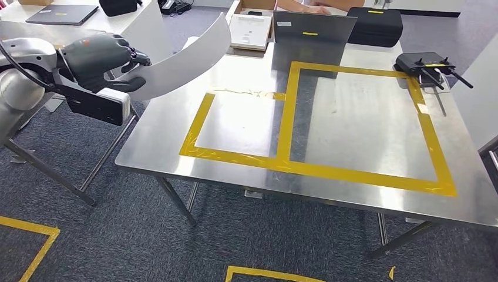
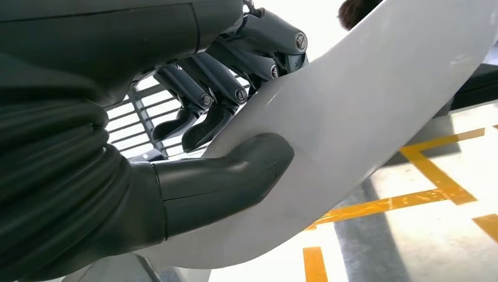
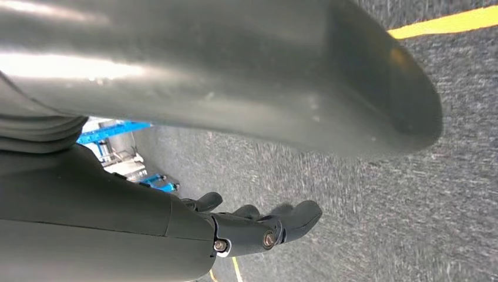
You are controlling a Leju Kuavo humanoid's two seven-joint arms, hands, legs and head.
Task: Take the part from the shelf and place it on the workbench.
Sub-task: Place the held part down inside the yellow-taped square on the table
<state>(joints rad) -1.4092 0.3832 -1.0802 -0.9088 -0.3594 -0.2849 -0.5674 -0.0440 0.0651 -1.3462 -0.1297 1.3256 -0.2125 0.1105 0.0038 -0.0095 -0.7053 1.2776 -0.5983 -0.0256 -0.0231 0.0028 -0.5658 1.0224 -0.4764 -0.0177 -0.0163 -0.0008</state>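
— Grey carpet [image 1: 135, 235] with yellow tape marks [image 1: 35, 235] fills the foreground under the head camera; what sits just above it?

— A steel-topped workbench on thin metal legs [image 1: 246, 126], its near edge running across the middle of the view. Yellow tape [image 1: 329, 170] outlines two adjoining rectangles on the top, a smaller one on the left and a larger one on the right, and both outlined areas are bare metal.

— And the part?

— The long, curved white plastic panel [image 1: 176, 61] is in the air, gripped by the left hand [image 1: 103, 56] at its lower end. In the left wrist view the thick grey thumb [image 2: 229, 176] presses one face and the dark fingers [image 2: 235, 88] curl over the other. The free end reaches over the bench's far left corner, above the surface rather than on it.

— What crowds the edges?

— A black device with thin antennas [image 1: 428, 64] lies at the far right corner, over the corner of the tape. An open laptop, its grey lid seen from behind, stands at the far edge, with a black case [image 1: 376, 26] behind it and a white flat box [image 1: 249, 29] beside it. A white desk carrying a dark laptop [image 1: 61, 14] lies to the left, near the raised arm.

— The right hand?

— The right hand [image 3: 258, 226] hangs over carpet, fingers loosely apart, holding nothing.
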